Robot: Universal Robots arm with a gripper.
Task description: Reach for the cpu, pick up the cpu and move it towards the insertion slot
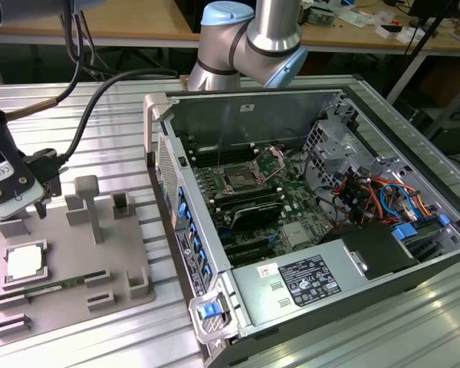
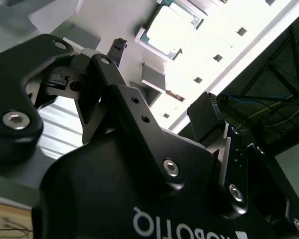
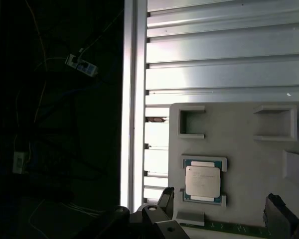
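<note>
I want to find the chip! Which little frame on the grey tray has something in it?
The frame holding the silvery square cpu. The two other frames on the grey tray are empty.

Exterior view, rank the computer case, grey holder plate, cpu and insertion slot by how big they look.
1. computer case
2. grey holder plate
3. cpu and insertion slot: about alike. They sit at different distances from the camera, so I won't rank them.
</note>
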